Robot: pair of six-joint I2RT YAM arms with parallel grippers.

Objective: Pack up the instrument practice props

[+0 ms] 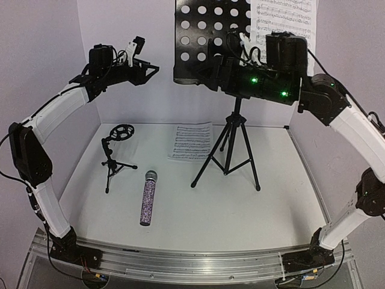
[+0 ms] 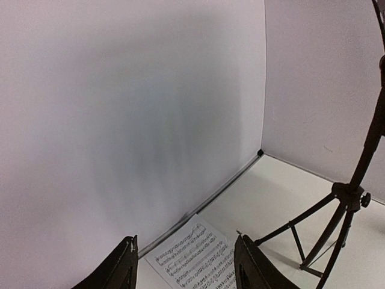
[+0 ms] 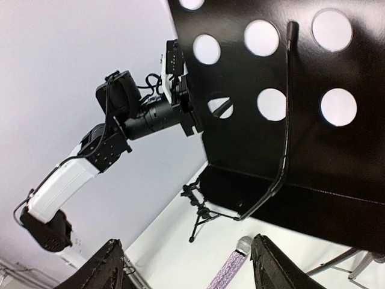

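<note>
At the back of the tabletop (image 1: 283, 192) stands the tall black music stand (image 1: 192, 69): stiff but top-heavy, we judge, best taken by its pole (image 1: 237, 111). Our right pincer (image 3: 191, 265) gapes wide just before the stand, touching nothing; the left pincer (image 2: 187, 265), parted, is empty too.

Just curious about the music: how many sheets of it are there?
2. One sheet lies flat on the table, by the tall stand's legs. Another stands up on that stand, top right. More could be stacked under either.
</note>
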